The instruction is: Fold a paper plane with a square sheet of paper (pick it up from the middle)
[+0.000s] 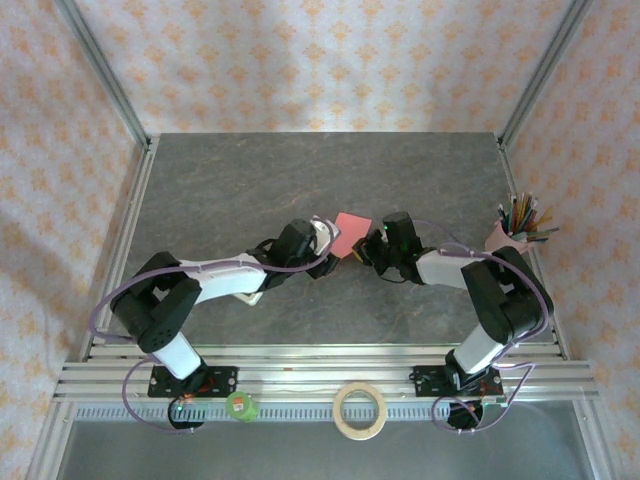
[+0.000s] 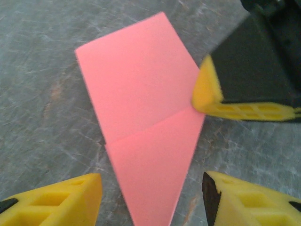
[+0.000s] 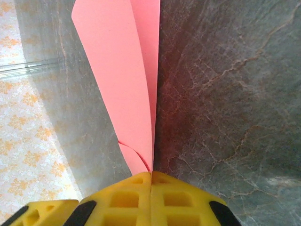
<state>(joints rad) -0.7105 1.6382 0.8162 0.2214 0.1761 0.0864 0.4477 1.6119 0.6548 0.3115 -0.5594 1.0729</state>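
The right gripper is pinching the pink paper by one edge, its two yellow fingers pressing flat against each other with the paper caught between them. In the right wrist view the paper is fanning away from the fingertips in two overlapping layers. The left gripper is hovering over the paper's narrow pointed end with its fingers spread wide, one on each side, gripping nothing. A straight crease is running across the paper, and the right gripper's fingertip is meeting its edge right at that crease. The paper is sitting between the two grippers near the middle of the grey table; whether it is resting on the surface cannot be told. A cup of pencils is standing at the table's right edge.
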